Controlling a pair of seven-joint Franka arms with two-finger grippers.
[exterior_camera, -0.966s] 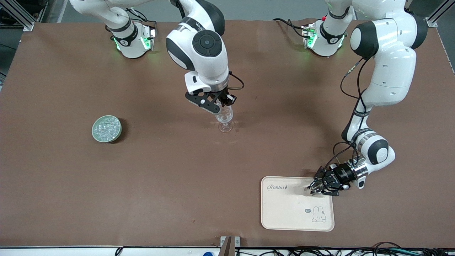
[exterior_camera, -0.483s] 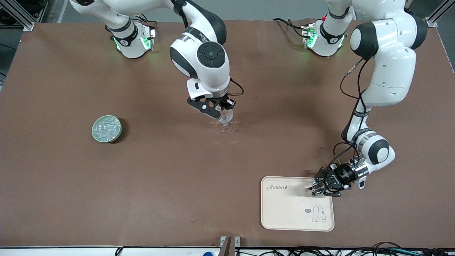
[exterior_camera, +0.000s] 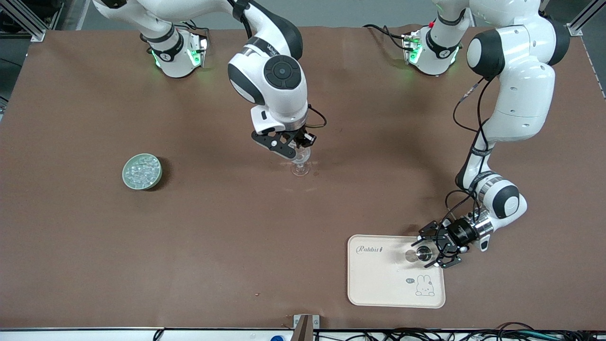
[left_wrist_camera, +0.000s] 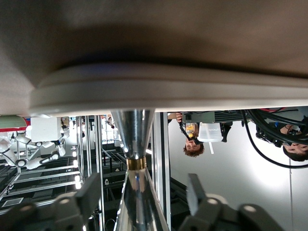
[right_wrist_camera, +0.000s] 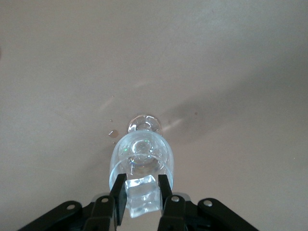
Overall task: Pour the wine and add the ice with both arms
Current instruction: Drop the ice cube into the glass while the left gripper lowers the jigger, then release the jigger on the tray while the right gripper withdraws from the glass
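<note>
One ice cube (right_wrist_camera: 142, 196) sits clamped in the right gripper (right_wrist_camera: 142, 192), directly over the stemmed glass (exterior_camera: 300, 161) mid-table. The left gripper (exterior_camera: 430, 246), fingers apart, flanks what seems a metal jigger (exterior_camera: 423, 254) on the tray (exterior_camera: 378, 279).

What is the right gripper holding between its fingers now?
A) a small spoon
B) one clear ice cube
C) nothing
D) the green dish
B: in the right wrist view the right gripper pinches an ice cube directly over the stemmed glass.
</note>
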